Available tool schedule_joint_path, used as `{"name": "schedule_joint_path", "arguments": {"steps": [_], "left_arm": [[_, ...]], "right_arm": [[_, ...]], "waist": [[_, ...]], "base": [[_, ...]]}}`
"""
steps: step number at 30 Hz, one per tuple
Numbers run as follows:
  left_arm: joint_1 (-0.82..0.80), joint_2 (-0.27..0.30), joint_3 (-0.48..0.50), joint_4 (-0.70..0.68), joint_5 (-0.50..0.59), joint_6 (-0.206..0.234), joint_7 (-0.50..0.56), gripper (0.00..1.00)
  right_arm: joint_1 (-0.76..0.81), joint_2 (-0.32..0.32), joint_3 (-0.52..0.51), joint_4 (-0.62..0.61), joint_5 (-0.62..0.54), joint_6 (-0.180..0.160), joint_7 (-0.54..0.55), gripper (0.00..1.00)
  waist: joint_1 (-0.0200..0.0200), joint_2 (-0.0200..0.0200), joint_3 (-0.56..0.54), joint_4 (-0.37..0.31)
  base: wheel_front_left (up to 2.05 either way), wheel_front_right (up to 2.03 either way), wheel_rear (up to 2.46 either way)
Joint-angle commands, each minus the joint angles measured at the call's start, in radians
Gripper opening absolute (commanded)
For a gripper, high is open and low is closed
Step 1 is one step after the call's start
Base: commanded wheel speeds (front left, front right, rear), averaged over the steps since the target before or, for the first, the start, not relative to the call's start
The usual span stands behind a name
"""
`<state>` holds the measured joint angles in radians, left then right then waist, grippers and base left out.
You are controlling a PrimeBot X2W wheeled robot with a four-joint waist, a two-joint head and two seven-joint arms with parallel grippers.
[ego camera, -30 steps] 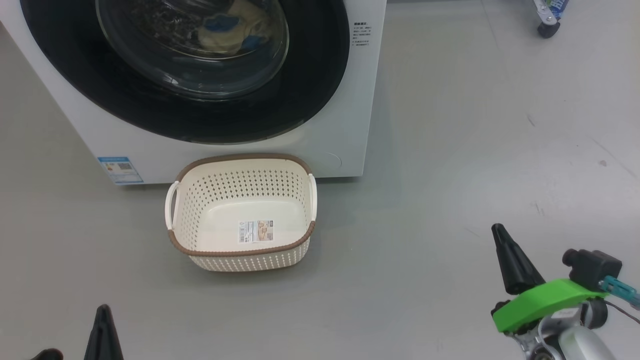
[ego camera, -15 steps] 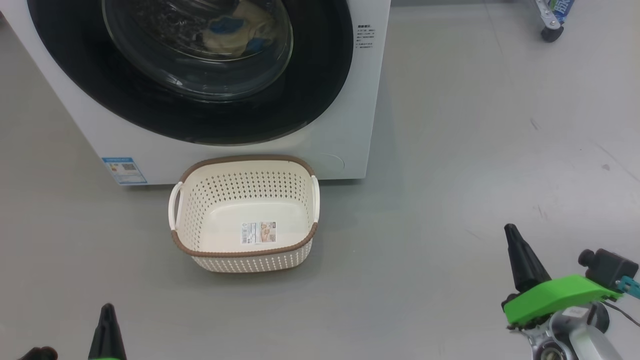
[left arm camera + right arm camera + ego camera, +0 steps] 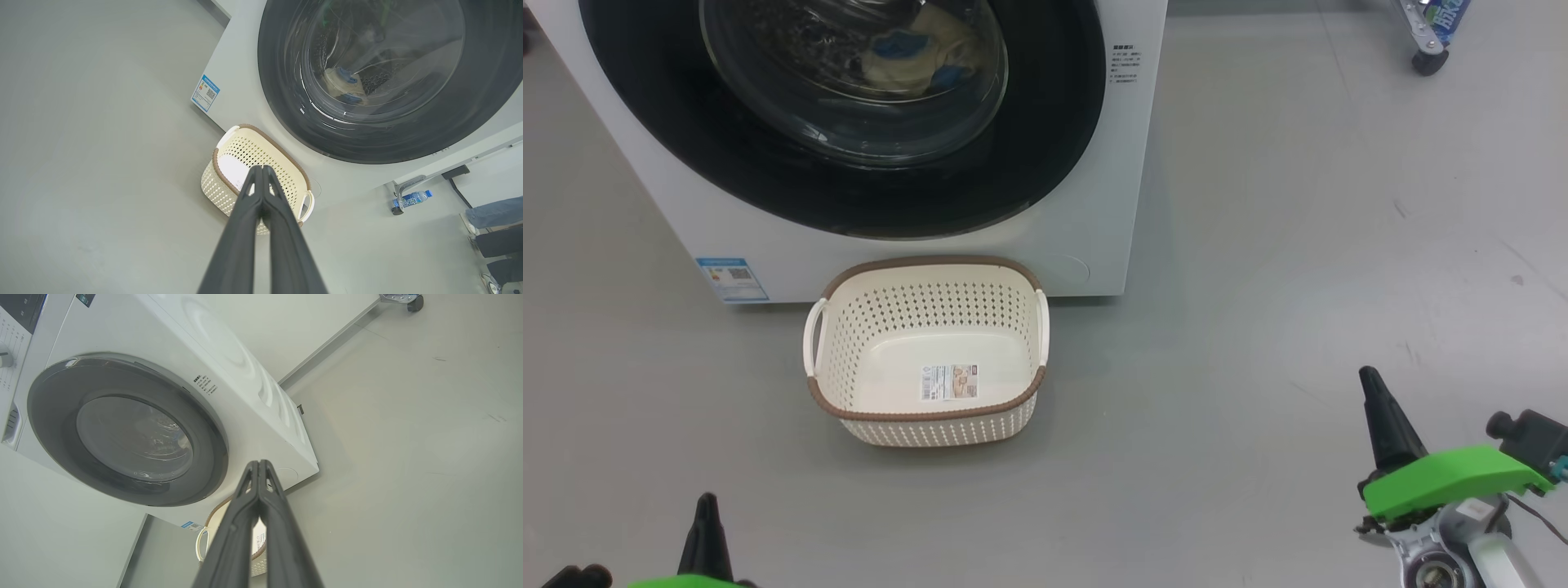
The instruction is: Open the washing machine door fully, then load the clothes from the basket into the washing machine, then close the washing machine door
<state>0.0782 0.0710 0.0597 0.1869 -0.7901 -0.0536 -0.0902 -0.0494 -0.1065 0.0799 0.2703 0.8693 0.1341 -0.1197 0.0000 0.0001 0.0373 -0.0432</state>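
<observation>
A: Head view first: which step are we on?
B: We see the washing machine door (image 3: 1054, 163) lying shut against the washing machine (image 3: 1123, 188), the clothes (image 3: 907, 57) behind its glass inside the drum (image 3: 768, 33), and the basket (image 3: 929, 262) bare on the floor (image 3: 1258, 245) just in front of the machine. We judge loading done and the closing finished or nearly so.
A: And our tools?
B: Our left gripper (image 3: 707, 510) sits near left, our right gripper (image 3: 1372, 388) near right, both clenched on nothing, well apart from door and basket. The top of the door is cut off there.
A: Left wrist view?
B: Our fingers (image 3: 241, 237) press together, pointing over the basket. The clothes show as a pale-and-blue heap low in the drum; we cannot count them. At the far right a bottle (image 3: 410, 199) and a person's legs (image 3: 492, 213) are cut by the edge.
A: Right wrist view?
B: The door's rim looks flush with the white front. Our closed fingers hide most of the basket.
A: What does the next move call for?
B: We think only a check that the door has caught, which we cannot tell from here; if it is loose, a firm closed-finger push on the black rim.
</observation>
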Motion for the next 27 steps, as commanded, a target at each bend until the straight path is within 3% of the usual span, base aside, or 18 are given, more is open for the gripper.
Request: {"name": "schedule_joint_path", "arguments": {"steps": [1, 27], "left_arm": [[-0.052, 0.007, 0.023, -0.025, -0.036, -0.008, 0.009, 0.00], [-0.100, -0.003, 0.034, 0.005, -0.316, -0.033, 0.079, 0.00]], "right_arm": [[-0.050, -0.007, -0.008, -0.031, 0.035, -0.002, 0.008, 0.00], [-0.052, 0.008, -0.063, -0.030, 0.298, -0.002, 0.079, 0.00]], "waist": [[0.0000, -0.0001, -0.001, 0.001], [0.0000, -0.0001, -0.013, 0.016]], "base": [[0.00, 0.00, 0.00], [0.00, 0.00, 0.00]]}}
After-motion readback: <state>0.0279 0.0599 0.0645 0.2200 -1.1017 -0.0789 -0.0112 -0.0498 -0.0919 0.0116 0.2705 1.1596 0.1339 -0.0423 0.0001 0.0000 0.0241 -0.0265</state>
